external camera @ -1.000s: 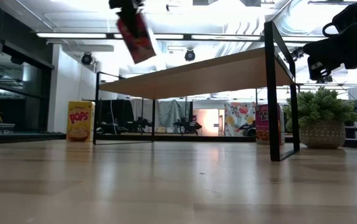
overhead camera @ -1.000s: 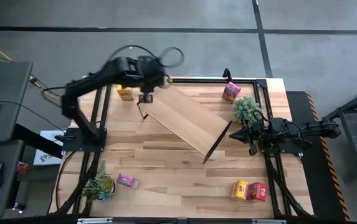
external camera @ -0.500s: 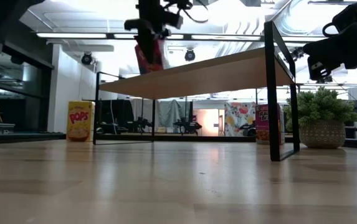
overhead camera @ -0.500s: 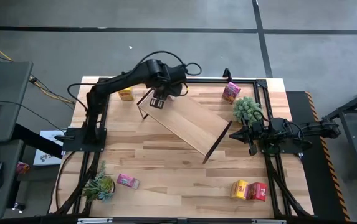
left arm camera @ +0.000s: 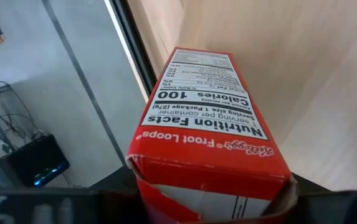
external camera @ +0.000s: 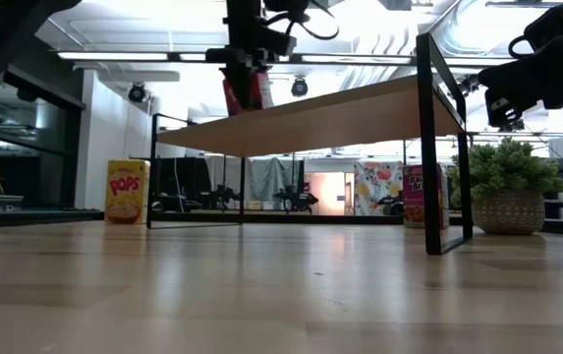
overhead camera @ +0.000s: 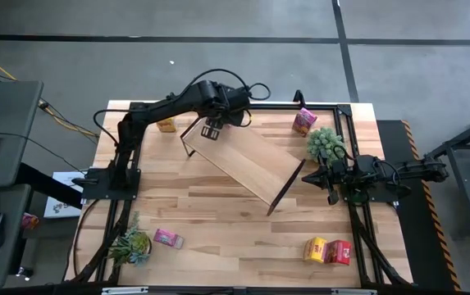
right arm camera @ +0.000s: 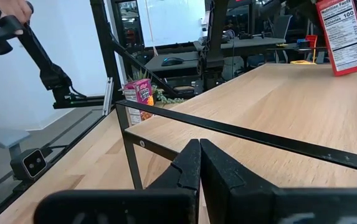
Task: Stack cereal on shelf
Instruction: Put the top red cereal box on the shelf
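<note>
While the left gripper (overhead camera: 212,131) pinches the red cereal box (left arm camera: 206,130) between its fingers, the box stands upright at the shelf's (overhead camera: 247,162) far left end, its bottom at the board. The right gripper (overhead camera: 330,174), pressed together, waits beside the shelf's right end frame.

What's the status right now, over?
Left gripper holding red cereal box, over the shelf's far end. Right gripper shut, empty, waiting by the shelf's other end. Nothing blocking the board.
</note>
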Controlling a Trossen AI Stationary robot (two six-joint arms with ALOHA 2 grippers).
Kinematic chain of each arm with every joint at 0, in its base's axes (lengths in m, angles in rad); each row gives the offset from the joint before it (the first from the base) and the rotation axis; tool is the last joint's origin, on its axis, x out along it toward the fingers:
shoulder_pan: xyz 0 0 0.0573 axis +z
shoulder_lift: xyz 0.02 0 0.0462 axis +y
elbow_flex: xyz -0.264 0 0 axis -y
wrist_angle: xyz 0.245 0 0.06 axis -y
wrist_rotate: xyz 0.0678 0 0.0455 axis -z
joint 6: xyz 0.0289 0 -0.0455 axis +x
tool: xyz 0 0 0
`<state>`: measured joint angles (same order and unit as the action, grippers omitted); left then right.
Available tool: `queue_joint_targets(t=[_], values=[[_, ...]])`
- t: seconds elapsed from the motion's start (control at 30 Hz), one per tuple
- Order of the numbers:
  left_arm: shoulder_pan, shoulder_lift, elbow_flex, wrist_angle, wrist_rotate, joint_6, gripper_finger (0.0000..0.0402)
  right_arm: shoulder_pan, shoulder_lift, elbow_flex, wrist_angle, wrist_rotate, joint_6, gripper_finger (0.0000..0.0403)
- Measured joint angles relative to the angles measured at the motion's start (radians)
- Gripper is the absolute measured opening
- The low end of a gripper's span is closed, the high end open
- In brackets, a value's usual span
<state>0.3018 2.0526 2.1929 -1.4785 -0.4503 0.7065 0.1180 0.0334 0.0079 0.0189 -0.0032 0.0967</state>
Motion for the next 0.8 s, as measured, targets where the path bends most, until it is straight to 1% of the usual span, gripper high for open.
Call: queue_joint_targets(t=[0.27,0.4,0.6,0.8], values=[[-0.03,0.002,0.0,0.019,-0.004,-0.025,0.02,0.0,0.0,0.0,0.0,0.0,0.0,0.0],[-0.043,-0.003,-0.001,0.003,0.0,-0.019,0.0212,0.0,0.0,0.0,0.0,0.0,0.0,0.0],[-0.039,-0.011,-0.001,-0.017,-0.004,0.02,0.0197,0.0,0.0,0.0,0.0,0.0,0.0,0.0],[-0.016,-0.01,-0.001,-0.006,-0.005,0.048,0.0159,0.0,0.0,0.0,0.0,0.0,0.0,0.0]])
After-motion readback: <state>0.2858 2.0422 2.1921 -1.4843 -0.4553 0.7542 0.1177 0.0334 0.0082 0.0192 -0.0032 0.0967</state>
